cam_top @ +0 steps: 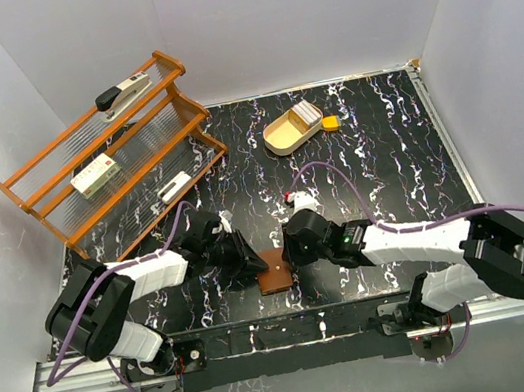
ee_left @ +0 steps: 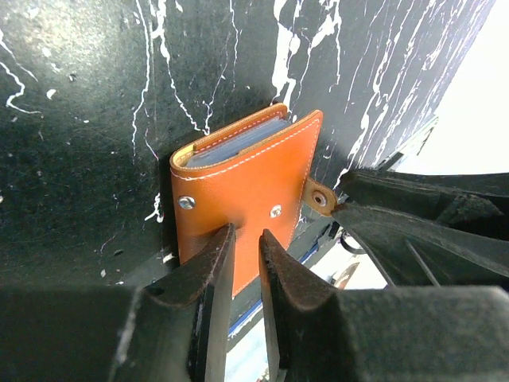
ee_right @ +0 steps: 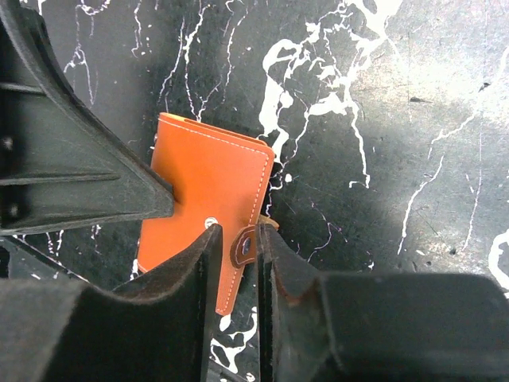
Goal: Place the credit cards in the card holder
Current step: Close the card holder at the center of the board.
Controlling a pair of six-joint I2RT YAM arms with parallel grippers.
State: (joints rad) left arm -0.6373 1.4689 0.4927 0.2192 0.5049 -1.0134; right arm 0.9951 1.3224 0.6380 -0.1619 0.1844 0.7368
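The card holder (cam_top: 277, 276), a brown leather wallet, lies folded on the black marbled table near the front edge. In the left wrist view (ee_left: 246, 187), bluish-grey card edges (ee_left: 238, 143) show inside its far side. My left gripper (ee_left: 246, 232) is almost shut, with its fingertips on the wallet's cover and nothing between them. My right gripper (ee_right: 238, 239) is part open around the wallet's snap tab (ee_right: 246, 243) at the wallet's edge (ee_right: 211, 179). More pale credit cards (cam_top: 305, 113) stand in a tan wooden tray (cam_top: 284, 137) at the back.
A small yellow block (cam_top: 331, 124) lies beside the tray. A wooden rack (cam_top: 109, 162) at the back left holds a stapler (cam_top: 122, 94) and a white-and-green box (cam_top: 95, 175). White walls enclose the table. The metal front rail (cam_top: 297, 337) is just in front of the wallet.
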